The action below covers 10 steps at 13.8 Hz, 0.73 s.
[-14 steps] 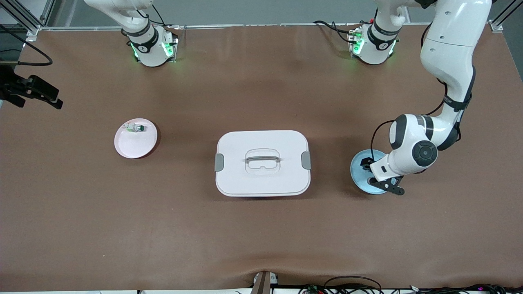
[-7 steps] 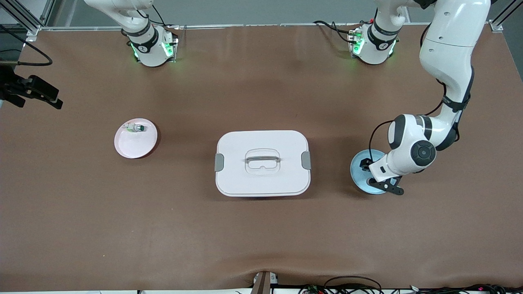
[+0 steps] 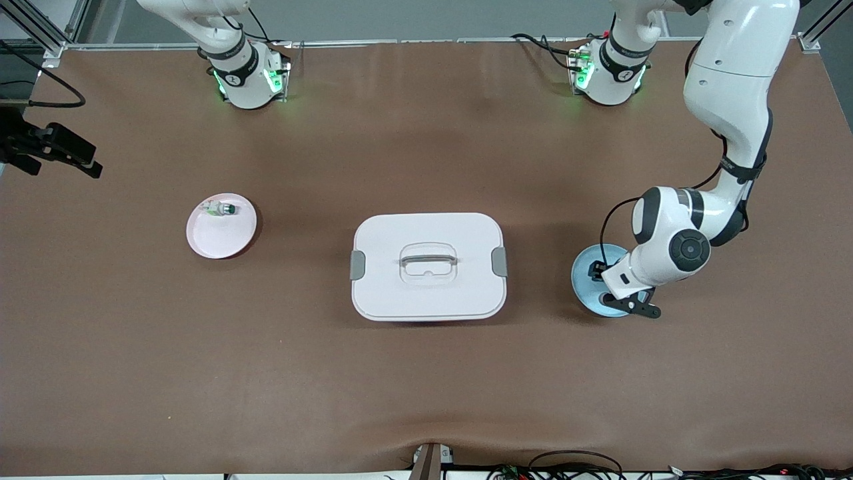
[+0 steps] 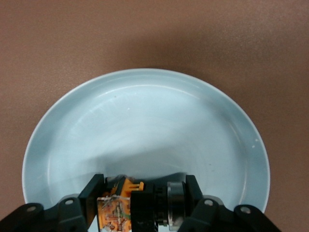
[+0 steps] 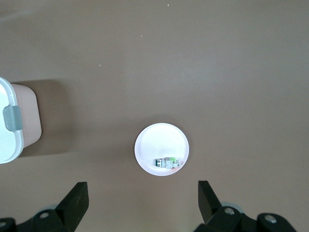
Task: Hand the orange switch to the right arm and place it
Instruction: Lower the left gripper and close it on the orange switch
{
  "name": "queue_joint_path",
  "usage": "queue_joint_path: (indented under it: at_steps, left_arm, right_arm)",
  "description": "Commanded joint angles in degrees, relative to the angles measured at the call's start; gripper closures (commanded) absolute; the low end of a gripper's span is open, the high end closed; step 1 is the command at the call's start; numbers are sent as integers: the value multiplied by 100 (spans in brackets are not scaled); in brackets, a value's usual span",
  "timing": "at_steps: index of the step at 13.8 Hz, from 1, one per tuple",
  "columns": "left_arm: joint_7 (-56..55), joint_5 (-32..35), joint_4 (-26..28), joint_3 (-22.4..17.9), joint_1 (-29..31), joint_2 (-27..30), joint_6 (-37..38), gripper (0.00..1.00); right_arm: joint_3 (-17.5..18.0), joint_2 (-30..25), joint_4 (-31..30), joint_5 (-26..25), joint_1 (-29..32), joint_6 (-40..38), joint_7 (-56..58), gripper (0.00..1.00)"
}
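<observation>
The orange switch (image 4: 123, 205) lies on its side in the blue plate (image 4: 145, 121), black body and orange block showing. My left gripper (image 4: 144, 205) is shut on it, one finger at the orange rear block and one at the cap end. In the front view the left gripper (image 3: 612, 293) is low over the blue plate (image 3: 585, 270) at the left arm's end of the table, and the switch is hidden under the wrist. The right arm's base (image 3: 243, 73) shows; its gripper (image 5: 142, 200) hangs open high over the table near the pink plate, holding nothing.
A white lidded box (image 3: 428, 267) with a handle stands mid-table. A pink plate (image 3: 220, 239) toward the right arm's end holds a green-capped switch (image 3: 222, 209). In the right wrist view the plate (image 5: 154, 140), the green-capped switch (image 5: 169, 163) and the box corner (image 5: 12, 130) show.
The left gripper's fingers have shut on the orange switch in the blue plate. The left wrist shifted only slightly. The right arm has not moved.
</observation>
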<state>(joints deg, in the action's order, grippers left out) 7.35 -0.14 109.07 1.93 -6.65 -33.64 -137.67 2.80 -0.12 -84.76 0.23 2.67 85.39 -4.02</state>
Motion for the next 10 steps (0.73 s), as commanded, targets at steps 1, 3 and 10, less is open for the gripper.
queue_joint_path:
  at_steps: [1, 3, 10]
  left_arm:
    - [-234, 5, 18, 9, 6, 156, 30, 68]
    - [-261, 5, 1, 9, 15, 349, 301, 68]
    - [-927, 5, -166, 18, 15, 1271, 1522, 68]
  right_arm:
    - [28, -15, -14, 12, 111, -23, -38, 0]
    - [28, -15, -14, 13, 111, -22, -38, 0]
    - [45, -15, -31, 30, 41, 30, -46, 0]
